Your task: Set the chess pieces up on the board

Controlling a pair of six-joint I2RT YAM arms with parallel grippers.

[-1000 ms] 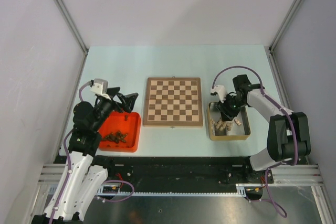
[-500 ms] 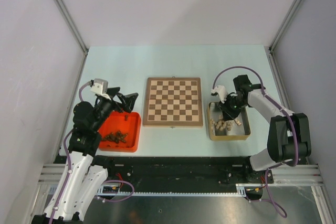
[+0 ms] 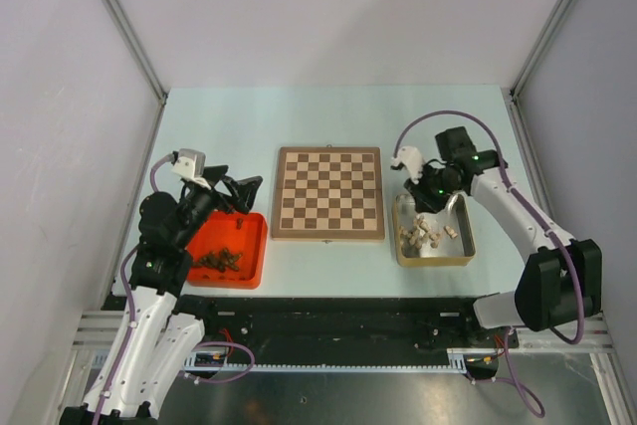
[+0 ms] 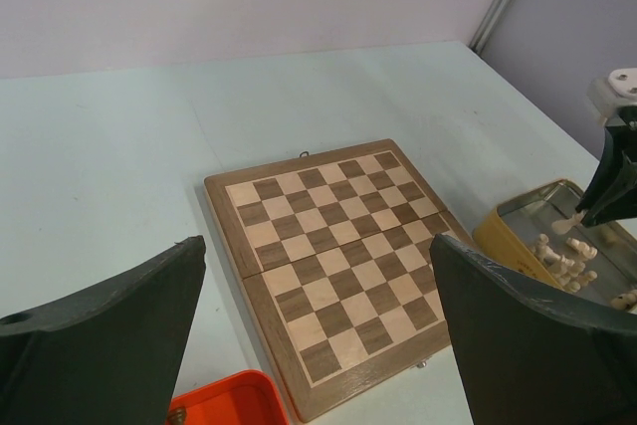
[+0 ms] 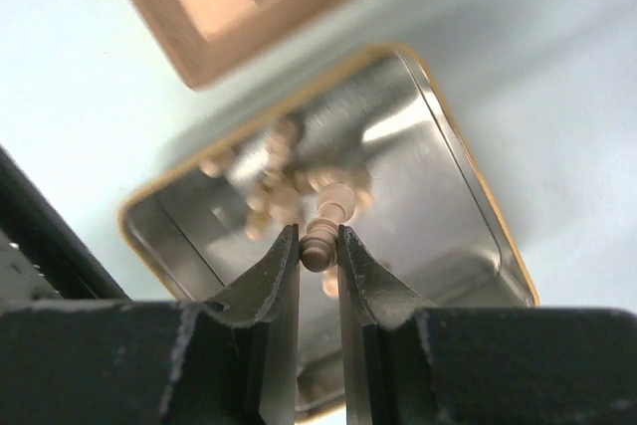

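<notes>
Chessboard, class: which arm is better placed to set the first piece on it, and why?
Right. The right gripper is shut on a pale piece held above the gold tin, just beside the board. The left gripper is open and empty by the red tray.

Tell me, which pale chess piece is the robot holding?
The pale piece pinched in the right gripper, up above the tin. The other pale pieces lie loose inside it.

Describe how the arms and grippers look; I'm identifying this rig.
Both the left arm and right arm have white links with black joints and a purple cable. The left gripper and right gripper each have two dark tapered fingers. A white camera block sits on each wrist.
</notes>
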